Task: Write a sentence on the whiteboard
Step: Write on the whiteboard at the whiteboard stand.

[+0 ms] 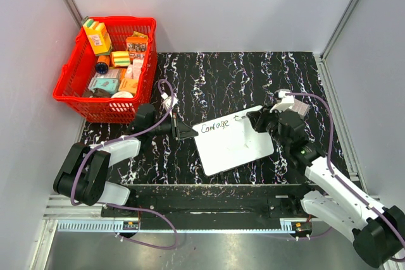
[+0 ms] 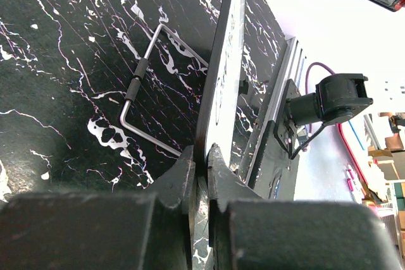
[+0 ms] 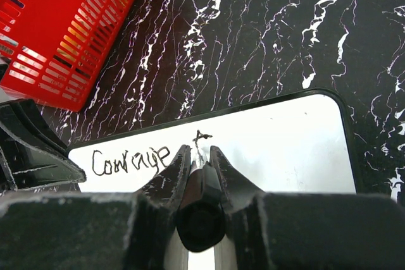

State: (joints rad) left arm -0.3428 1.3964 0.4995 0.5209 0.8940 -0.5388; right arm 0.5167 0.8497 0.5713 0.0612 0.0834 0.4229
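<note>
Step in hand, as judged: the second word is being started. The whiteboard (image 1: 237, 150) is lying flat on the black marbled table (image 1: 253, 74), near the front edge, between the two arms and slightly skewed. Its left edge is pinched by the left gripper (image 2: 201, 156), jaws drawn narrow onto the thin board. A black marker (image 3: 201, 200) is clamped in the right gripper (image 3: 201, 156), tip down on the board just right of the first word. Of the sentence (image 3: 130, 159), "Courage" can be read, followed by a small crossed stroke, probably a "t". For a clean result, the edge clamp should be kept firm so nothing slides under the pen. Tip pressure should be light and even, and the baseline set by "Courage" followed. Letters should be kept small, as the free width on that line is limited and a second line will likely be needed. Packaging in the red basket (image 1: 104, 67) carries print, but it is too small to be read. No brand can be made out on marker or board.
</note>
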